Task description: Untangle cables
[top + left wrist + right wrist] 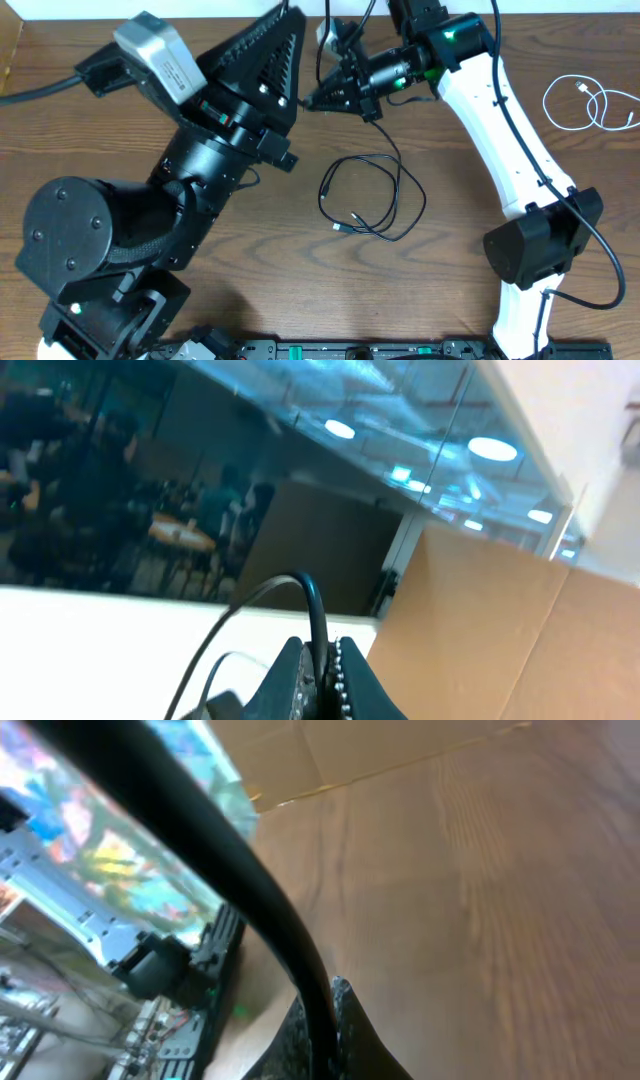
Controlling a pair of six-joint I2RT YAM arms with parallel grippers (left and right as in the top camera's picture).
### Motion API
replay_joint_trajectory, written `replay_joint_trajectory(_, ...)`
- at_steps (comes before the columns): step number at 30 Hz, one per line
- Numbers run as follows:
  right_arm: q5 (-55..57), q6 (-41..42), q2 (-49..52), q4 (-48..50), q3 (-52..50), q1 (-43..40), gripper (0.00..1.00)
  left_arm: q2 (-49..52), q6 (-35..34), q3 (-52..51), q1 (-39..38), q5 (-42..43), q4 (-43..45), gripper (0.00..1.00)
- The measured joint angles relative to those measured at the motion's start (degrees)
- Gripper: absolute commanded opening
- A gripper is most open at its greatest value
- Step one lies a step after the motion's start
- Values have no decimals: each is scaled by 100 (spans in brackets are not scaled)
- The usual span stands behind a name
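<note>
Black left arm (75, 225), ridged left claw (320, 655), white-shelled right arm (500, 125)

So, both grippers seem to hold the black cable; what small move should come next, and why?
Probably draw the right gripper slowly away from the left gripper, rightward. Both are shut on the black cable, which hangs in the air; the white cable lies apart already.

Cable layout on the table (300, 290)
Longer cable (398, 185) loops mid-table between left arm (190, 190) and right arm (500, 130); shorter cable (596, 105) sits far right, well apart.
</note>
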Motion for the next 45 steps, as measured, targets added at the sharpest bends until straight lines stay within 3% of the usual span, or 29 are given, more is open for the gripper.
replay_joint_trajectory(5,1283,2114,0,876,2,-448,1,-131,4,2,0,-369,-968,8)
replay_joint_trajectory(8,2116,3274,-7,1014,63,-820,1,-129,2,2,0,-706,-1797,17)
replay_joint_trajectory(10,2544,3982,-22,1043,264,-1102,1,-72,-9,2,0,-901,-2194,32)
replay_joint_trajectory(12,2752,4468,-87,1047,503,-1338,1,15,-17,2,0,-1067,-2507,38)
replay_joint_trajectory(15,2922,5254,-363,1064,1034,-1834,1,192,-39,2,0,-1202,-2815,56)
replay_joint_trajectory(19,2935,6129,-1099,1075,1467,-2623,1,452,-17,2,0,-1298,-3038,62)
replay_joint_trajectory(25,3169,6437,-1582,577,1602,-3309,1,765,-20,2,0,-1322,-3185,63)
replay_joint_trajectory(34,6177,6002,-1272,-238,1545,-4118,1,990,-20,2,0,-1325,-3254,63)
replay_joint_trajectory(45,6542,5958,-1272,-503,1545,-5998,1,1102,-20,2,0,-1322,-3281,63)
